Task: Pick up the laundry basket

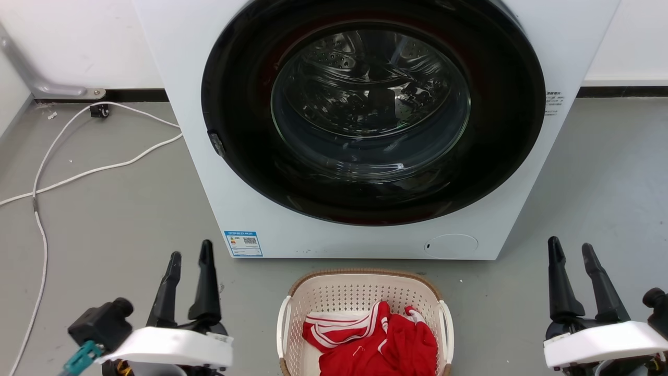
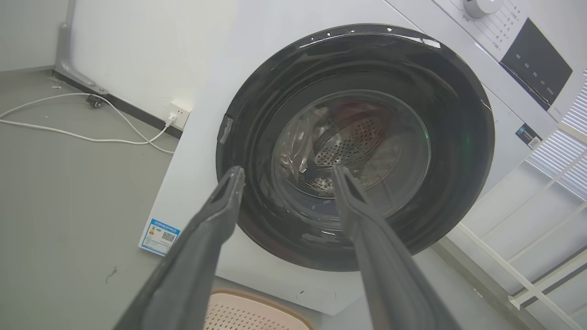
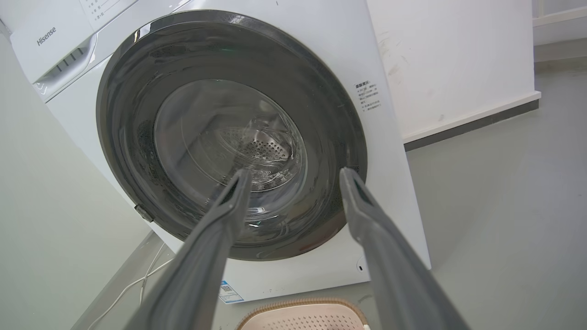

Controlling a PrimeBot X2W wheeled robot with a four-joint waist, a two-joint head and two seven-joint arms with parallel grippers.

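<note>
- Leftmost, our left pincer hangs open, empty.
- Centre, the oval cream perforated plastic laundry basket sits on the grey floor just before the white front-loading washer, red cloth inside.
- Our right pincer is spread too, holding nothing.
</note>
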